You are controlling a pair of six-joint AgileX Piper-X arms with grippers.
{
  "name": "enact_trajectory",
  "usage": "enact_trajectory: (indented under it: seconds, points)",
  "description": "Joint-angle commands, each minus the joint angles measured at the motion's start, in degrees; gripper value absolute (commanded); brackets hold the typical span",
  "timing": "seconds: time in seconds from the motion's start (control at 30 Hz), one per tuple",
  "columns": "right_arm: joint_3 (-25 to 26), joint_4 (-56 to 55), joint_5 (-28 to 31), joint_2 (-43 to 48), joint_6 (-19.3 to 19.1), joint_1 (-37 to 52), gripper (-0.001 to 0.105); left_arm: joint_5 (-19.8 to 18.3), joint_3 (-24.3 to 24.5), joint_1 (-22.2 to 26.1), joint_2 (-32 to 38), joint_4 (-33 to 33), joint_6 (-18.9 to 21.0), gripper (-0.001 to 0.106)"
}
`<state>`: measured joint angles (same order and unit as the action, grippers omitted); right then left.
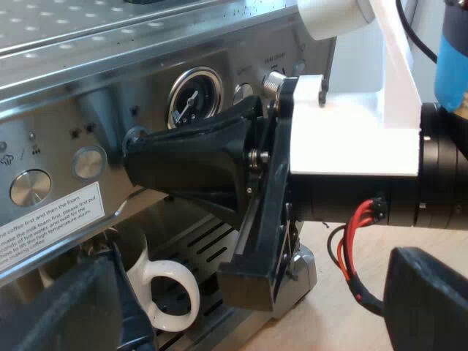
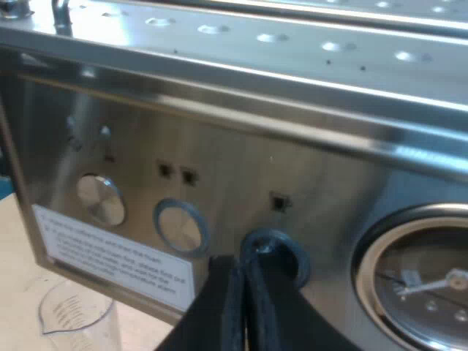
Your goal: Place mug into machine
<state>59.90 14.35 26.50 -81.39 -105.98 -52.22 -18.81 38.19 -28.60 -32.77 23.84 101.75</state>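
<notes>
Half of the mug (image 1: 139,263) is hidden behind one finger of my left gripper (image 1: 248,311), which is spread wide. The mug is white with a looped handle and stands on the drip tray (image 1: 201,238) under the machine (image 1: 88,66) front. My right gripper (image 2: 245,270) has its fingers pressed together, tips at a round button (image 2: 276,252).

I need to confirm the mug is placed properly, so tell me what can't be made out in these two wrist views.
Mug: left wrist view; the machine's front panel covers its top, so its inside is unseen.
Button under the right gripper: right wrist view; the shut tip covers it, so pressed or not is unclear.
Measuring glass: right wrist view; its base is cut off by the picture's edge.
</notes>
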Motion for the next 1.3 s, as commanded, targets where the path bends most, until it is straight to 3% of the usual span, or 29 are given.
enact_trajectory:
  seconds: [0.03, 0.63, 1.07, 1.1, 1.2, 1.27, 1.3]
  points:
    - [0.60, 0.94, 4.77, -0.03, -0.74, 0.74, 0.000, -0.32, 0.12, -0.24, 0.45, -0.60, 0.55, 0.079]
    - [0.60, 0.65, 4.12, 0.35, -0.94, 0.57, 0.000, -0.32, 0.12, -0.24, 0.45, -0.60, 0.55, 0.079]
    - [0.60, -11.39, 1.90, 7.06, -0.94, -3.09, 0.000, -0.32, 0.12, -0.24, 0.45, -0.60, 0.55, 0.079]
    - [0.60, -12.16, 1.90, 7.29, -0.94, -3.37, 0.002, -0.32, 0.12, -0.24, 0.65, -0.60, 0.55, 0.079]
    - [0.60, -14.77, 1.82, 8.73, -0.94, -4.12, 0.023, -0.32, 0.12, -0.24, 1.94, -0.45, 0.55, 0.079]
    - [0.60, -16.65, 1.82, 9.82, -0.55, -4.12, 0.052, -0.32, 0.12, -0.24, 3.66, 0.21, 0.55, 0.079]
    - [0.60, -17.05, 1.82, 10.09, -0.52, -4.12, 0.056, -0.32, 0.12, -0.24, 4.09, 0.35, 0.55, 0.079]
